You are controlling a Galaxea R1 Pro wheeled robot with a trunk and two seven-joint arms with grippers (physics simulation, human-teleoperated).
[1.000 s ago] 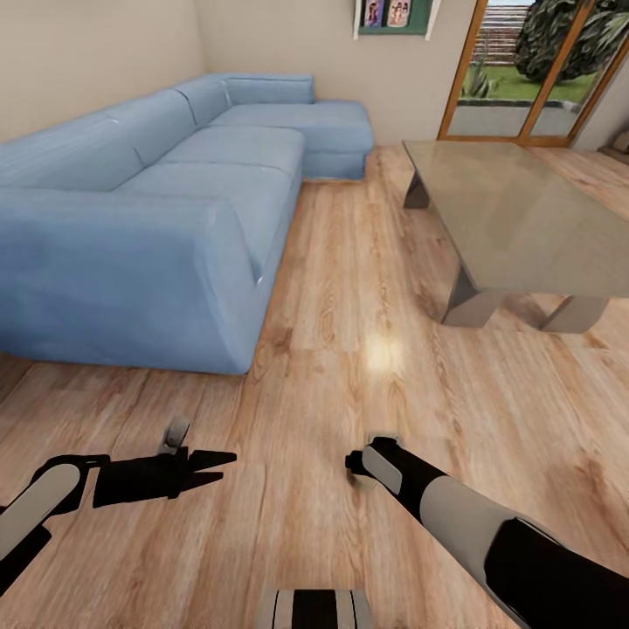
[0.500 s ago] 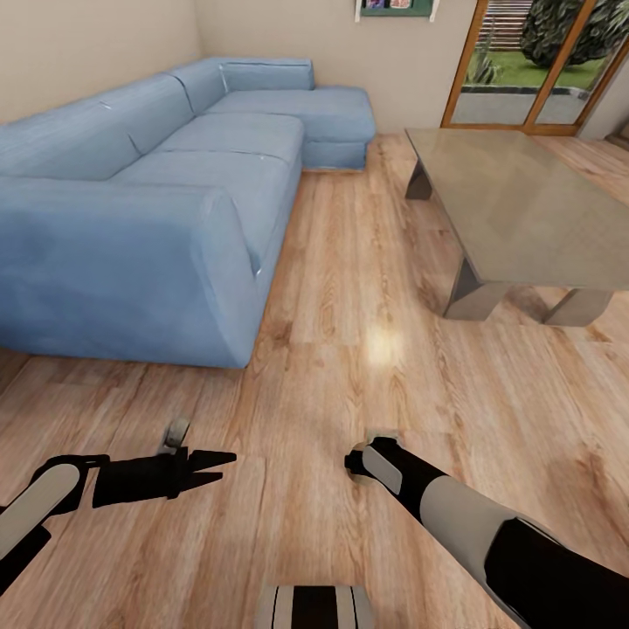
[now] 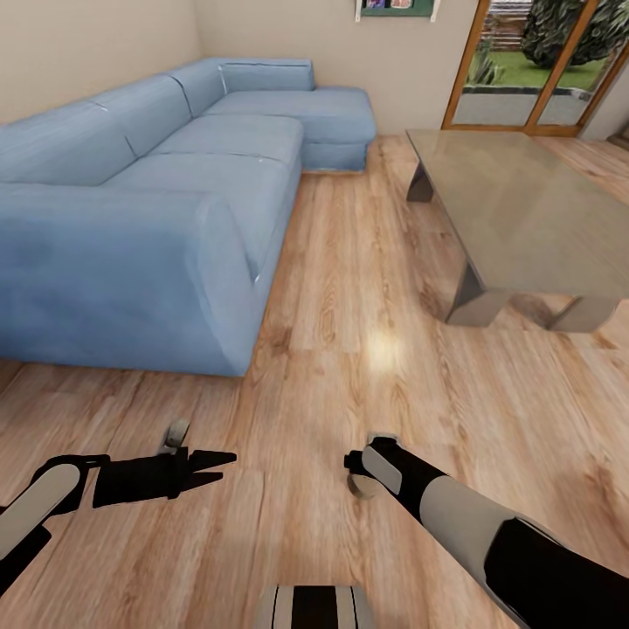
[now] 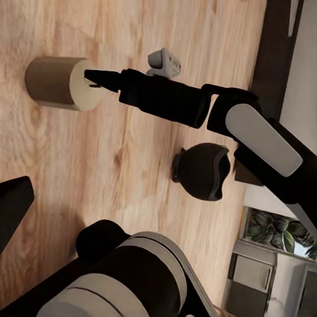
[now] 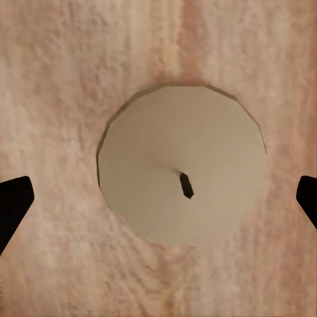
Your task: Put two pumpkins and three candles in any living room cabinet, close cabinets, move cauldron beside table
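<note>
- The wood floor (image 3: 349, 288) is running across the whole room, and no pot, basket or other container is standing on the part seen from the head view.
- The blue sofa (image 3: 148, 201) is taking up the left and far left side, bending round the far corner.
- The table (image 3: 524, 210) is standing on the right, well apart from the sofa, with its grey-green top bare and its angled legs on the floor.
- A glass door (image 3: 533, 70) is letting in a garden view at the far right, behind the table.
- The right arm (image 3: 472, 524) is reaching forward from the near right, with its wrist bent down toward the floor.
- The left arm (image 3: 52, 498) is reaching in from the near left, low over the floor.
- The left gripper (image 3: 214, 467) is pointing right, its two fingers spread wide open and holding nothing.
- The right gripper (image 5: 158, 198) is pointing straight down over a candle, its fingertips (image 5: 13, 205) spread wide on either side and not touching it.
- The candle (image 5: 181, 162) is standing upright on the floor just under the right wrist, its flat top and small dark wick facing up; from the head view it (image 3: 362, 485) is peeking out beside the wrist, near the robot and well apart from the table.
</note>
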